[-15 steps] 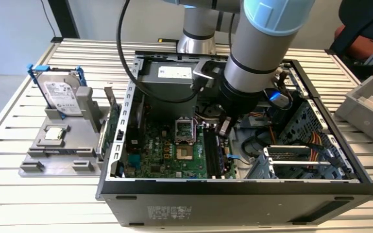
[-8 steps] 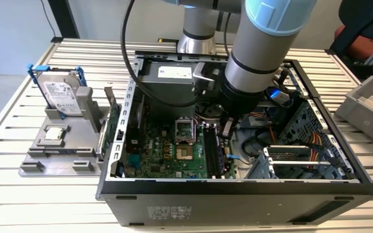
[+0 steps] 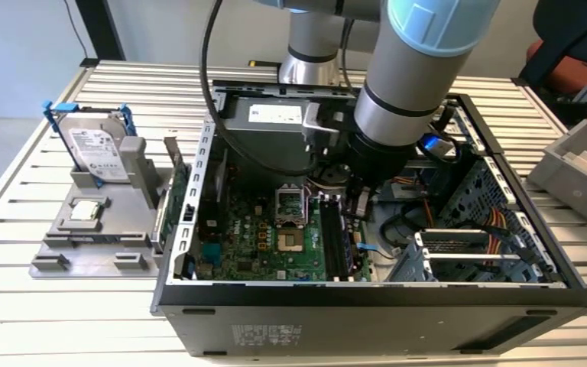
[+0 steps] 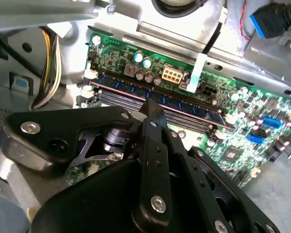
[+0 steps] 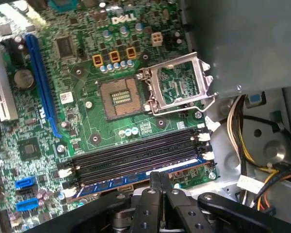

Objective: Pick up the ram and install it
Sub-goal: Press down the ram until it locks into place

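Note:
The ram (image 5: 111,184) is a long thin stick with a bluish face. It stands along the outermost of the black memory slots (image 5: 136,158), and the second wrist view has it as ram (image 4: 184,104) beside the slots (image 4: 131,102). My gripper (image 5: 161,177) is shut, its two black fingers pressed together side by side. The tips sit right at the ram's top edge near the middle; I cannot tell whether they touch it. In the exterior view the gripper (image 3: 353,200) is down inside the open computer case (image 3: 375,294), over the slots (image 3: 336,237).
An open CPU socket (image 5: 117,97) with its raised metal frame (image 5: 177,85) lies beside the slots. Cable bundles (image 5: 242,126) run along the case wall. Outside the case, a hard drive (image 3: 100,149) stands on a grey holder, a green card (image 3: 176,200) leans by the case, and a grey bin (image 3: 579,172) stands on the exterior view's right.

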Motion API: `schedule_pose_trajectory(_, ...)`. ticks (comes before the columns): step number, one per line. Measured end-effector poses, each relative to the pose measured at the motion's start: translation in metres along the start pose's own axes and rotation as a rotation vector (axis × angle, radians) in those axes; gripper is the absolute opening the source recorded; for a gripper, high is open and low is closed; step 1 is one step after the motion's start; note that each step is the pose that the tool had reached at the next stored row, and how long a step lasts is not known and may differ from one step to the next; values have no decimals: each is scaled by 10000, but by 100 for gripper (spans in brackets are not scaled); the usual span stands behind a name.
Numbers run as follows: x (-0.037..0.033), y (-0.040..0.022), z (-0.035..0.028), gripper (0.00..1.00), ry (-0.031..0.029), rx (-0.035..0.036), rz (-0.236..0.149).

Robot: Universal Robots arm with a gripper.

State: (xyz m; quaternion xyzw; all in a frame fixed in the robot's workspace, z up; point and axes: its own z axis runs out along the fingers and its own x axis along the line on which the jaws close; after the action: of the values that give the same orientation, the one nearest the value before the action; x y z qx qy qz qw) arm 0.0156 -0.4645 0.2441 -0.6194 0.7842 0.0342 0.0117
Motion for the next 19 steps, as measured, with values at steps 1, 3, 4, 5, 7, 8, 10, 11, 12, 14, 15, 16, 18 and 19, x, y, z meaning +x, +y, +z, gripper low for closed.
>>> schedule_pose_trajectory(1, 0, 0, 0, 0, 7, -11, -182)
schedule_pose_trajectory(3, 0, 0, 4, 0, 20, -33, -555)
schedule_pose_trajectory(4, 0, 0, 6, 0, 28, -43, -717)
schedule_pose_trajectory(5, 1, 0, 8, 0, 34, -52, -867)
schedule_pose_trajectory(7, 1, -1, 10, 0, 47, -71, -1175)
schedule_pose_trajectory(8, 1, -1, 13, 0, 53, -80, -1330)
schedule_pose_trajectory(10, 1, -1, 20, 0, 71, -104, -1668)
schedule_pose_trajectory(11, 2, -1, 22, 0, 82, -114, -1774)
schedule_pose_trajectory(12, 4, -2, 24, 0, 99, -120, -1831)
schedule_pose_trajectory(14, 4, -2, 25, 0, 140, -133, -1833)
schedule_pose_trajectory(15, 5, -3, 24, 0, 141, -134, -1833)
schedule_pose_trajectory(16, 10, -8, 26, 0, 143, -135, -1835)
schedule_pose_trajectory(18, 30, -16, 54, 0, 138, -134, -1833)
schedule_pose_trajectory(19, 40, -21, 72, 0, 140, -134, -1833)
